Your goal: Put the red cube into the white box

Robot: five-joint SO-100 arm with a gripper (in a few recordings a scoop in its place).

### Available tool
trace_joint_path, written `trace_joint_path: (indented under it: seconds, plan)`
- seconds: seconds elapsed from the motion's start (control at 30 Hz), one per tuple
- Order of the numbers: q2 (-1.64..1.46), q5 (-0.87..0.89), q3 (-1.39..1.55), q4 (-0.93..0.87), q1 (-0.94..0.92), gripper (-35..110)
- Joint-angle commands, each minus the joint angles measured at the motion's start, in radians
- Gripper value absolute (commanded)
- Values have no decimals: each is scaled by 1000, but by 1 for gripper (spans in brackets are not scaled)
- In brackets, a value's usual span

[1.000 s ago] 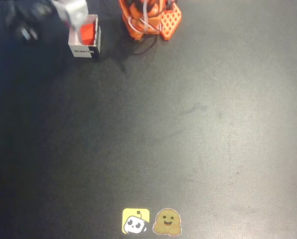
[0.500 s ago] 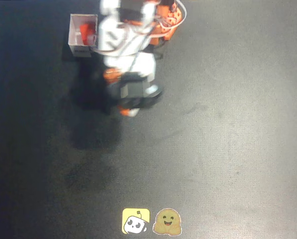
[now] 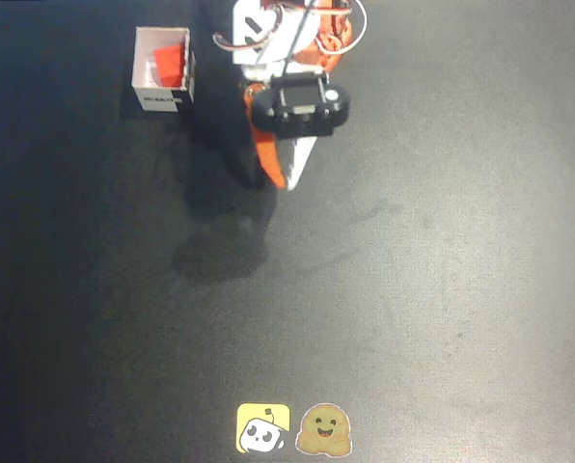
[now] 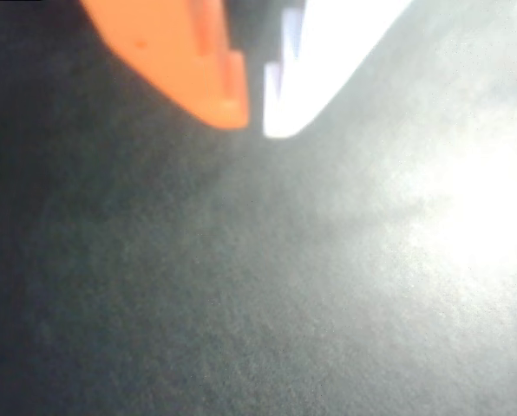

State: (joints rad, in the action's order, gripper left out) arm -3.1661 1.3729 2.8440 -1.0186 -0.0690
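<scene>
Listing from the largest item down, I start with the black table [image 3: 442,251]: a matte mat covering the whole overhead view, bare where the arm casts its shadow.

Arm [image 3: 292,58]: orange and white, based at the top edge of the overhead view, folded short with its black wrist module over the mat just below the base. I judge this a move back toward rest, since nothing is left for it to carry.

Gripper [image 3: 287,178]: points down-picture, to the right of the box and clear of it. In the wrist view the gripper [image 4: 254,113] shows one orange and one white finger with tips drawn nearly together, only a thin dark slit between them. Nothing is pinched there, and below the tips I see only blurred mat.

White box [image 3: 164,68]: upright near the top left of the overhead view, its open top facing the camera and a dark label on its lower wall.

Red cube [image 3: 171,64]: inside the white box, toward its right wall. By my reading the placement is done.

Two stickers [image 3: 292,429]: side by side at the bottom edge, well apart from everything else.
</scene>
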Motion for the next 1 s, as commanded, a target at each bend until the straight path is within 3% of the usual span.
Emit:
trace_joint_path:
  seconds: [0.0, 0.33, 0.97]
  plan:
    - [-31, 6, 41, -32, 9, 0]
    - [-31, 127, 110, -318, 18, 0]
    - [-31, 126, 110, -318, 14, 0]
